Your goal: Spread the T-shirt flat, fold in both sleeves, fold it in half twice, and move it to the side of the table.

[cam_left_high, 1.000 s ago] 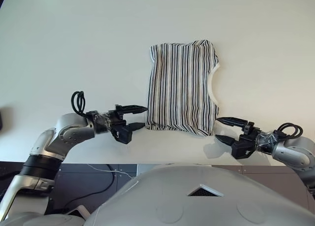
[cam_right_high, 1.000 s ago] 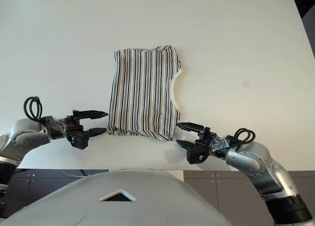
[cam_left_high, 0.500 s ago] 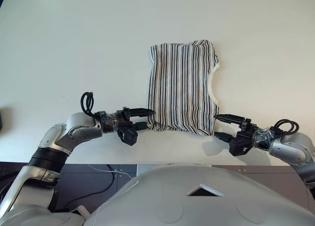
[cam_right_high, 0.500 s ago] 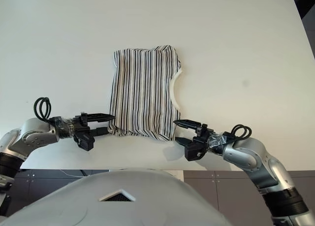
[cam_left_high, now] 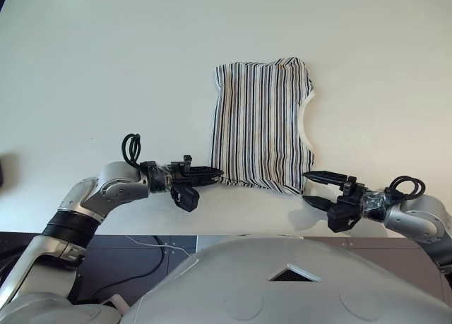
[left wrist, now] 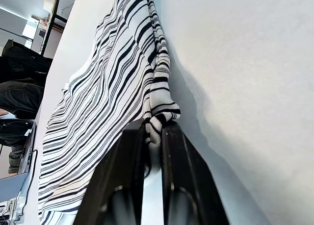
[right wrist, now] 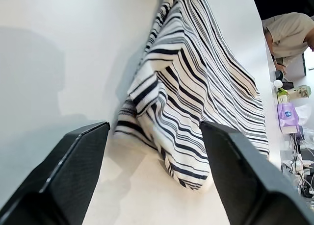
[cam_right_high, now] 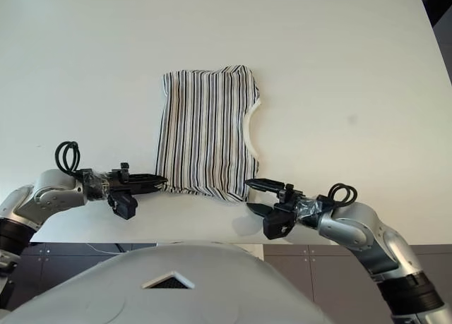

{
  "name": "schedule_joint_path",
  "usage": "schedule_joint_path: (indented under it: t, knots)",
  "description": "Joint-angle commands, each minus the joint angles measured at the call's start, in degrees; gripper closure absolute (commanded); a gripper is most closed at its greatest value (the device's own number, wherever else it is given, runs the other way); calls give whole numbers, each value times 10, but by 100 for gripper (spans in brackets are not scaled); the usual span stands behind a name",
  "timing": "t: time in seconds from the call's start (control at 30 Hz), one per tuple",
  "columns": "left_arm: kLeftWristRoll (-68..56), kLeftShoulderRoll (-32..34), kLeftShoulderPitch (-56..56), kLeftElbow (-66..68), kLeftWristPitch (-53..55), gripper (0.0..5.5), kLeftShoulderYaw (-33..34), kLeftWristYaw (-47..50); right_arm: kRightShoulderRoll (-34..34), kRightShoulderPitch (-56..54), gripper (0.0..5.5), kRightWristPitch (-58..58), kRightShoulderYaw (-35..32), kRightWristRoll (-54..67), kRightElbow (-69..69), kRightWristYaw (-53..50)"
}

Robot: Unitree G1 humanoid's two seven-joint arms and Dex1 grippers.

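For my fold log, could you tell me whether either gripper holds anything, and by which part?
The left gripper holds the T-shirt by its near left corner; the right gripper, open, holds nothing.

Silver arms, black tools, looped cables

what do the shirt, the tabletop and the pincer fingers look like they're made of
Black-and-white striped T-shirt: soft knit fabric, probably cotton jersey; it drapes and bunches where the left pincer pinches its corner.
White table: smooth, matte, likely laminate; soft shadows, no glare.
Pincer fingers: black, dull, finely grained, probably moulded plastic, though coated metal is possible.
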Motion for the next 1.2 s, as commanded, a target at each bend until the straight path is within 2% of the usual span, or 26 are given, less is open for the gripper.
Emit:
schedule_joint_path:
  t: [0.03,0.23,0.4,0.5,0.63,1.0,1.2]
  knots:
    - [8,9,4,14,16,529,-18,-27,8,-12,207,10,21,-72,31,-6]
    - [-5,21,-24,36,0,530,-20,-48,14,-30,207,17,37,-149,83,-64]
    - [-6,24,-27,44,-4,530,-21,-53,-13,-43,207,-15,37,-194,121,-128]
    - [-8,20,-29,38,-2,531,-22,-57,-3,-65,207,-34,54,-213,131,-157]
    - [-23,19,-40,25,0,532,-26,-71,21,-74,207,-40,76,-200,100,-160]
    - [-41,18,-44,11,7,533,-24,-93,14,-64,207,-35,94,-185,83,-152]
    - [-45,14,-53,12,6,533,-26,-102,22,-90,330,-26,103,-179,93,-142]
